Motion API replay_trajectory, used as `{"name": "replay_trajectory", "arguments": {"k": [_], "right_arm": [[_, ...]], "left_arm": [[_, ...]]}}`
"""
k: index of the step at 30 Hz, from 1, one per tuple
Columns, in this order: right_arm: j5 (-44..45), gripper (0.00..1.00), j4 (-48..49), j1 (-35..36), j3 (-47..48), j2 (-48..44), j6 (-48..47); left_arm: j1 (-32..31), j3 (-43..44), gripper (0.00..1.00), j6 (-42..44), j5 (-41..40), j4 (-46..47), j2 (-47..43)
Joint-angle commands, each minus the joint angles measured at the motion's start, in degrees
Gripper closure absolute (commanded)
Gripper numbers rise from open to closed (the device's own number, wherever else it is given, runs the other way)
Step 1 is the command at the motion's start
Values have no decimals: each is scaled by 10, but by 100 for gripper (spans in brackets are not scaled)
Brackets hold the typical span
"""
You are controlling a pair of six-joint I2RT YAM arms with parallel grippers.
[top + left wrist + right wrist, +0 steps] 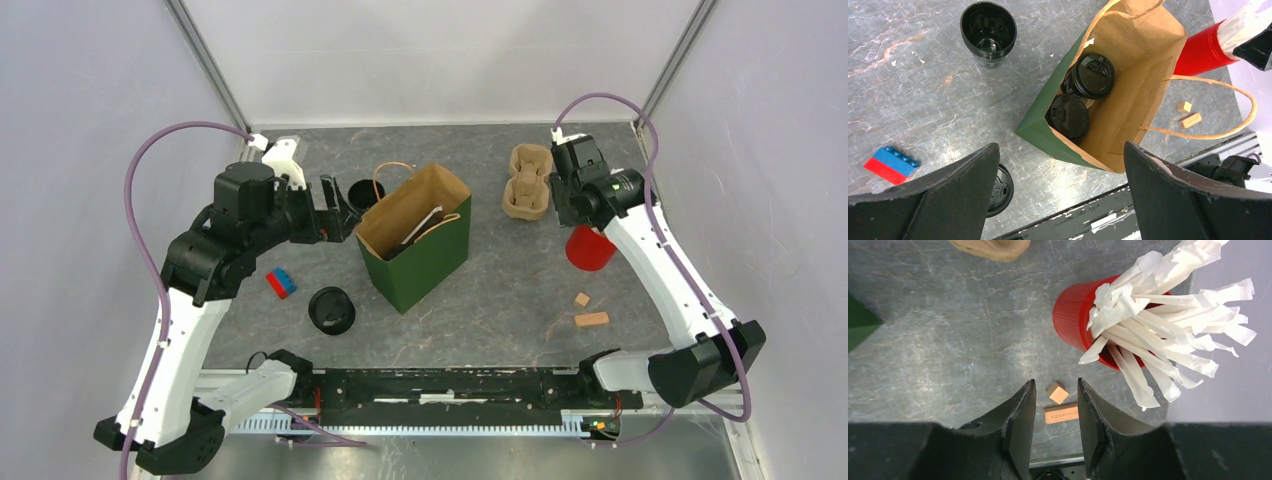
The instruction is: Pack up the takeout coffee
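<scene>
Left tool (338, 208), top view: jaws spread wide and empty, just beside a lidless black cup (365, 192) and left of the green paper bag (415, 245). The bag stands upright and open on the counter (500, 300). A black cup (331, 310) lid lies outside the bag near a red-and-blue block (281, 283). The right tool (560, 205) hangs between the pulp cup carrier (529, 182) and the red cup (590, 248).

Left wrist view: the left tool (1060, 150), released, looks down into the green paper bag (1043, 120), where two lidded cups (1093, 75) sit side by side on the bottom. The lidless black cup (988, 32) stands apart. One finger partly hides the black cup (998, 190) lid.

Right wrist view: the right tool (1055, 385) is partly parted and grasps nothing. It hangs beside the red cup (1078, 320) of white packets (1168, 330). Two wooden pieces (1061, 414) show on the counter (948, 340) through the gap.
</scene>
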Motion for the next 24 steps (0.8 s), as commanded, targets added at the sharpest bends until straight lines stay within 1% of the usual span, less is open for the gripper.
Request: {"name": "replay_trajectory", "arguments": {"k": [1,7,22,24], "right_arm": [[47,58,14,-5,-15,-14,-24],[81,58,42,-13,-20,-6,-62],[65,58,85,-25,-55,8,-83],[62,62,89,-27,-58,10,-88]], "left_arm": [[0,5,0,39,-7,7,-5],[0,5,0,37,-7,7,-2],[0,6,0,42,-15,7,-7],[0,6,0,42,-16,7,-8]]}}
